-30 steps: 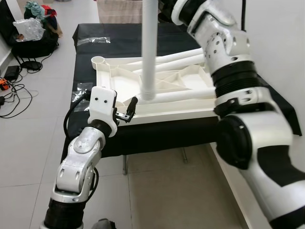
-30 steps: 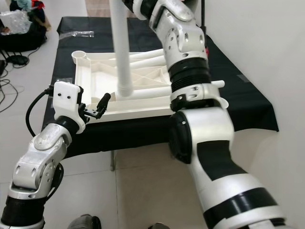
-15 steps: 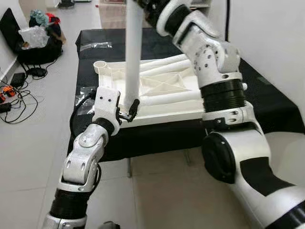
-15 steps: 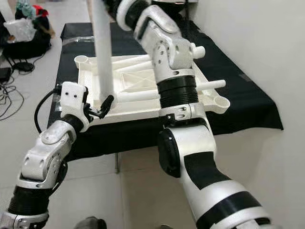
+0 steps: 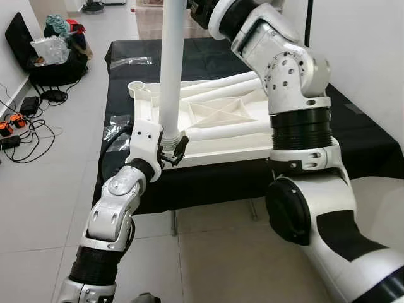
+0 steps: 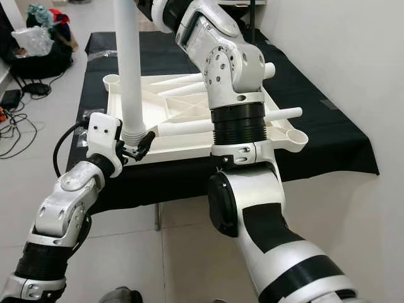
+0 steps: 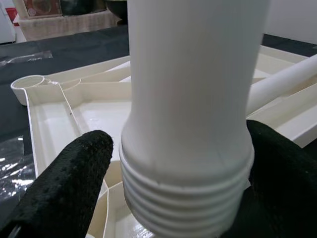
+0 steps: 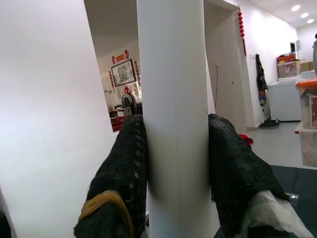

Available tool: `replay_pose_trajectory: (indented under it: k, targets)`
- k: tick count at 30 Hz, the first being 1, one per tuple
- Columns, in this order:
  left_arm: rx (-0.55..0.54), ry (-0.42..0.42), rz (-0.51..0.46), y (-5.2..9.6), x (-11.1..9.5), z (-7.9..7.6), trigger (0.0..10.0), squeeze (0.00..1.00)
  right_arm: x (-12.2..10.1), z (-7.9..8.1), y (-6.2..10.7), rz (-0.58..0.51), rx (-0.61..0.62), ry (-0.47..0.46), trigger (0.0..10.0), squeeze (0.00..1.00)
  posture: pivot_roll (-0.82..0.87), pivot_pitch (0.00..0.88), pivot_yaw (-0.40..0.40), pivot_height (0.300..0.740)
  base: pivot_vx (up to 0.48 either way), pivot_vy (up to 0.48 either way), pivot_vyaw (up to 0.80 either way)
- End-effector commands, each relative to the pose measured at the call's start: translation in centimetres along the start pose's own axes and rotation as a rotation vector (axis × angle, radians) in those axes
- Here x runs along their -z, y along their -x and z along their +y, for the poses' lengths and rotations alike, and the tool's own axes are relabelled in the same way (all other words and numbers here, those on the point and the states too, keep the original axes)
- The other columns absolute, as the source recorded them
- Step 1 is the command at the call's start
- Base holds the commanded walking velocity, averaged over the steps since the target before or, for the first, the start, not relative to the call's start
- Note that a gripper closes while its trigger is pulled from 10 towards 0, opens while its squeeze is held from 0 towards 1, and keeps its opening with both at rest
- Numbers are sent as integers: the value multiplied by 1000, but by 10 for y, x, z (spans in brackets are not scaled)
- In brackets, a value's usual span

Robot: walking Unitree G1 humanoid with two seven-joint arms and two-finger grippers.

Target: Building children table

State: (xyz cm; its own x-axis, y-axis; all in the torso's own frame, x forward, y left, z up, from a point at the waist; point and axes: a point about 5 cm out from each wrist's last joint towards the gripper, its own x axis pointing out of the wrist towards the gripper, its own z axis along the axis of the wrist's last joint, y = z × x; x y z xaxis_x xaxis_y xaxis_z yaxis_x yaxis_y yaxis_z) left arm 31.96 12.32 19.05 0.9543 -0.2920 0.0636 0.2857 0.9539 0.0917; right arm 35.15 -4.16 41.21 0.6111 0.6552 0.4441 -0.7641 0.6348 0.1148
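An upside-down white table top (image 5: 214,113) lies on a black-covered table (image 5: 353,136). My right gripper (image 8: 173,124) is shut on a long white table leg (image 5: 170,63), holding it upright over the top's near left corner. The leg's threaded lower end (image 7: 185,198) sits between the two black fingers of my left gripper (image 5: 172,150). Those fingers (image 7: 64,183) stand on either side of the thread, very close to it, with a thin gap on one side. Three more white legs (image 5: 221,129) lie across the table top. A round corner socket (image 5: 134,86) shows at the far left corner.
Bags and clothes (image 5: 53,44) sit on the floor at the far left, with cables (image 5: 19,126) trailing nearer. Clear plastic wrap (image 5: 113,129) lies on the cloth by my left arm. A white wall (image 6: 353,50) runs along the right.
The right arm has carried the upright leg a short way leftwards, so its threaded end now sits between the left gripper's fingers.
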Motion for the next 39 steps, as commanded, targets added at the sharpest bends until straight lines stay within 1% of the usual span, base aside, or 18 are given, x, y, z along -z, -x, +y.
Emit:
replay_pose_trajectory:
  k: [1, 6, 8, 9, 12, 16, 22, 23, 26, 27, 29, 30, 32, 33, 36, 37, 39]
  targets:
    - [3, -20, 0, -3, 0, 3, 10000, 0, -3, 5, 1, -10, -17, -21, 0, 0, -28, 0, -33, 740, 0, 0, 0]
    - [5, -24, -4, -4, -1, 4, 10000, 0, -1, 8, 2, 0, -29, -32, 0, 0, -27, 0, -30, 740, 0, 0, 0]
    - [16, -19, -14, -6, -2, 1, 10000, 0, 3, 13, 3, 17, -45, -34, 0, 0, -25, 0, -34, 740, 0, 0, 0]
    - [15, -17, -18, -6, -2, 0, 0, 0, 4, 14, 3, 23, -48, -33, 0, 0, -25, 0, -34, 740, 0, 0, 0]
    - [26, -29, -33, -7, -2, -2, 0, 0, 4, 14, 4, 27, -48, -32, 0, 0, -28, 0, -31, 740, 0, 0, 0]
    - [23, -47, -29, -7, 0, -2, 0, 0, 2, 13, 4, 27, -42, -23, 0, 0, -32, 0, -30, 740, 0, 0, 0]
    - [5, -41, -15, -6, 3, -2, 0, 0, -1, 7, 6, 11, 0, 3, 0, 0, -30, 0, -29, 740, 0, 0, 0]
    - [9, -49, -6, -6, 3, -2, 10000, 0, 0, 6, 6, 11, 4, 2, 0, 0, -30, 0, -32, 740, 0, 0, 0]
    - [10, -76, -5, -7, 3, -1, 10000, 0, 1, 5, 7, 13, 7, 6, 0, 0, -29, 0, -32, 740, 0, 0, 0]
    - [9, -103, -10, -7, 1, -1, 10000, 0, 3, 4, 7, 16, 12, 6, 10000, 0, -29, 0, -32, 740, 0, 0, 0]
    - [3, -130, -25, -7, -2, -1, 10000, 0, 5, 2, 8, 21, 17, 8, 10000, 0, -26, 0, -33, 740, 0, 0, 0]
    - [3, -155, -30, -7, -4, 0, 10000, 0, 7, 2, 8, 23, 21, 11, 10000, 769, -26, 0, -32, 740, 0, 0, 0]
    - [3, -170, -32, -7, -5, 0, 10000, 0, 8, 1, 8, 24, 23, 14, 10000, 769, -26, 0, -32, 740, 0, 0, 0]
    - [2, -184, -38, -7, -7, 1, 10000, 0, 11, 0, 9, 30, 32, 14, 10000, 1000, -24, 0, -31, 740, 0, 0, 0]
    - [2, -201, -49, -7, -10, 2, 10000, 0, 16, -3, 10, 46, 51, 11, 10000, 1000, -23, 0, -29, 740, 0, 0, 0]
    - [1, -209, -52, -7, -12, 3, 10000, 0, 20, -3, 11, 56, 56, 13, 10000, 0, -23, 0, -31, 740, 0, 0, 0]
    - [0, -215, -49, -7, -12, 4, 10000, 0, 22, -3, 12, 63, 60, 12, 10000, 0, -23, 0, -31, 740, 0, 0, 0]
